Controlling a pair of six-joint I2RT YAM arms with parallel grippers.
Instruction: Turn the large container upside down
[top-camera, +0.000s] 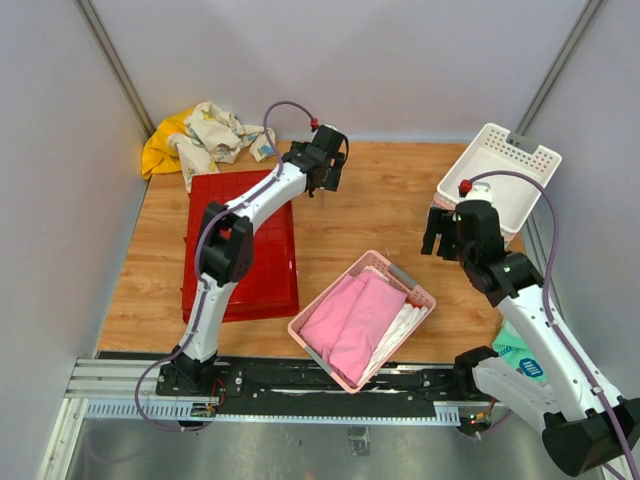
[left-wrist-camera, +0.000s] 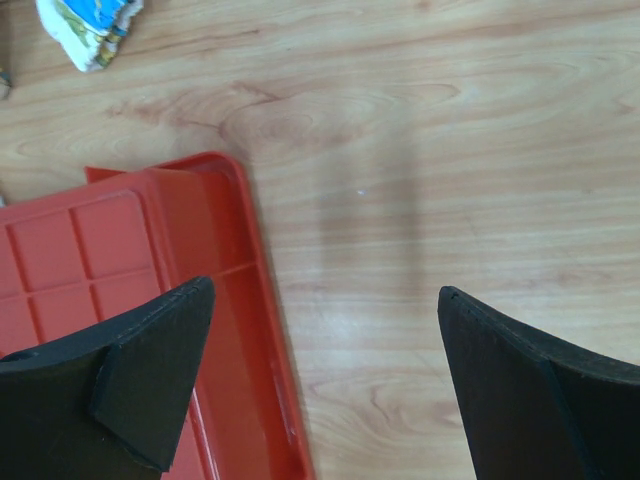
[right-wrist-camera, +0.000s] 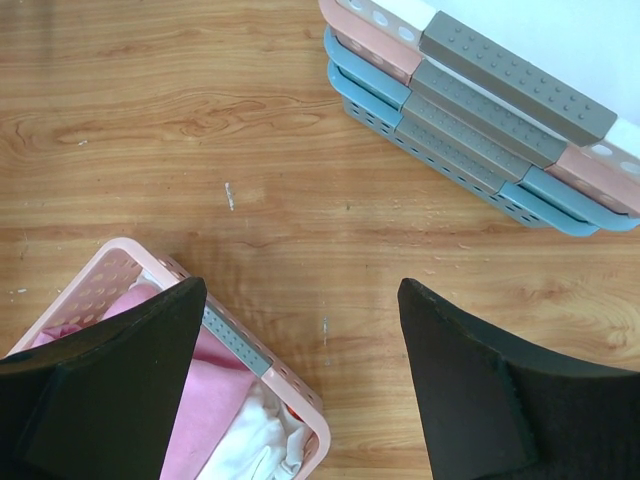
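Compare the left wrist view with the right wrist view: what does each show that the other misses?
Left wrist only: a corner of the red large container and a bit of printed cloth. Right wrist only: the pink basket holding pink cloth, and stacked baskets. Both: the wooden table, with the left hand and right hand each open above it.

We see a red bin with a square-grid ribbed pattern, on a brown wood-grain table. The perforated basket is pink, its cloths pink and white. The stacked baskets are white, pink and blue with grey handles. The corner cloths are yellow and cream, printed.
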